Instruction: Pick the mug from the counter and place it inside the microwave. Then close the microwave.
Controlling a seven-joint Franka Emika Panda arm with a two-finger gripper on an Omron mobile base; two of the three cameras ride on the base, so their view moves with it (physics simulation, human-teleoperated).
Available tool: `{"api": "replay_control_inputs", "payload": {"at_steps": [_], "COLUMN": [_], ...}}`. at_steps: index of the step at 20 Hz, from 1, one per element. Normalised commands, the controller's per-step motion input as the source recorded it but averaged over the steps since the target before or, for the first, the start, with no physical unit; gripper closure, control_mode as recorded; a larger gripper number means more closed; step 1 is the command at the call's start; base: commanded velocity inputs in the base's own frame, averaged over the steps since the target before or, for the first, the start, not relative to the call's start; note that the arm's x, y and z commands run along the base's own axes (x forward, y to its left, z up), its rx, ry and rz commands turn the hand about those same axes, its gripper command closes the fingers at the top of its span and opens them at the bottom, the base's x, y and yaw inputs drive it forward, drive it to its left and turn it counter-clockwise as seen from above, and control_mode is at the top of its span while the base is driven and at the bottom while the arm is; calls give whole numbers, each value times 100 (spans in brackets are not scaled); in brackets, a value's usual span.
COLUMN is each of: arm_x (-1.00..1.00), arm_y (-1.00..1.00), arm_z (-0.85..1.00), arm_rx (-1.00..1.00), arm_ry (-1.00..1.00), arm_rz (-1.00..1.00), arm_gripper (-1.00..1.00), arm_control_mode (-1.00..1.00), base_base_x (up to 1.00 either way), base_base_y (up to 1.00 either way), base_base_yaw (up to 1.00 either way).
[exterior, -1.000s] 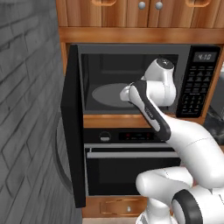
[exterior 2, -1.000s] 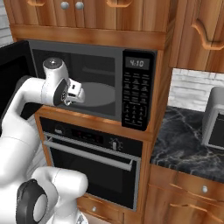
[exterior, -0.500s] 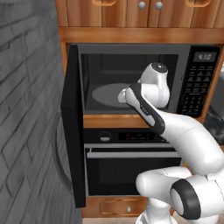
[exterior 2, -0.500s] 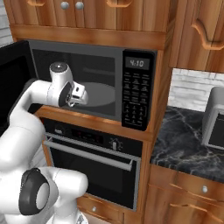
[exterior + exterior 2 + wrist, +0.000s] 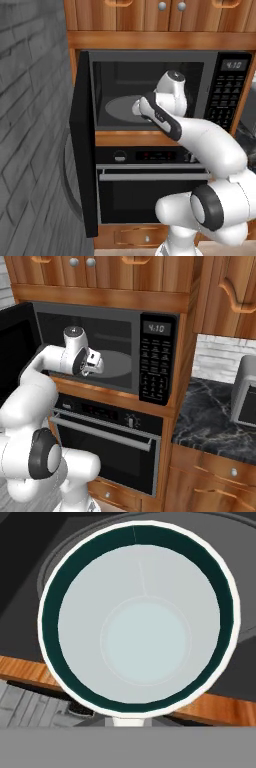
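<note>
Above turntable (image 5: 60, 567) | mug (image 5: 140, 622) (mouth toward camera) | fingers hidden, grip state unclear

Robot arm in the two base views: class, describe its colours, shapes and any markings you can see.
The arm is made of glossy white, rounded segments with dark grey to black bands and discs at the joints. A round white cap with a small dark centre tops the wrist. No cables or lettering are visible. Beside the wrist sits a small white block with dark details.
</note>
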Motion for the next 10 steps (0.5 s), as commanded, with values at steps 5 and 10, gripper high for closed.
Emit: {"api": "replay_control_inputs", "payload": {"at_steps": [5,10], "arm_x": [53,35], "arm_y": [0,0], "arm_z": [0,-1], "arm_rx": [0,0], "arm_ry": [10,1], "arm_rz": [0,1], "arm_gripper": [100,100], "arm_control_mode": [-100,-100], "base_base_x": [0,0], "base_base_y": [0,0], "base_base_yaw": [0,0]}}
